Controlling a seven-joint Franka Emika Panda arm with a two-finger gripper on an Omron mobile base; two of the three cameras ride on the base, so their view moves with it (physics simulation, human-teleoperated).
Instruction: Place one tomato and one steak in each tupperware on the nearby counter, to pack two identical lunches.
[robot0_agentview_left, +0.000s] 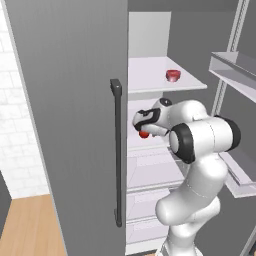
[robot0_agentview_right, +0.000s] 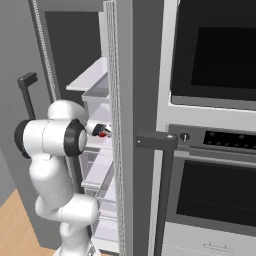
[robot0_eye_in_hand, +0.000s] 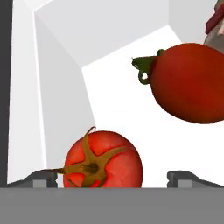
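- A red tomato sat on the white floor of a fridge shelf, right in front of the hand.
- Its brown star-shaped stem faced the hand camera.
- The tomato lay between the two dark finger tips of the gripper, nearer to the left tip in the hand view.
- The jaws stood wide apart, and I could not tell if either tip touched the tomato.
- A second tomato lay farther in on the same white floor, at the upper right of the hand view, apart from the first one.
- Its green stem stuck out to the left in that view.
- A bit of dark red and pale stuff showed past it at the top right corner, too little to name.
- In the left base view, the gripper reached into the open fridge at a middle shelf, with a bit of red just under it.
- In the right base view, the gripper poked in behind the edge of the fridge door, with red at its tip.
- One shelf higher, a pinkish red steak lay alone on a white shelf.
- The big grey fridge door stood open to the left of the arm, with a long dark handle.
- A bit of light wood floor showed low at the left.
- To the right of the fridge stood a dark wall oven with a bar handle.
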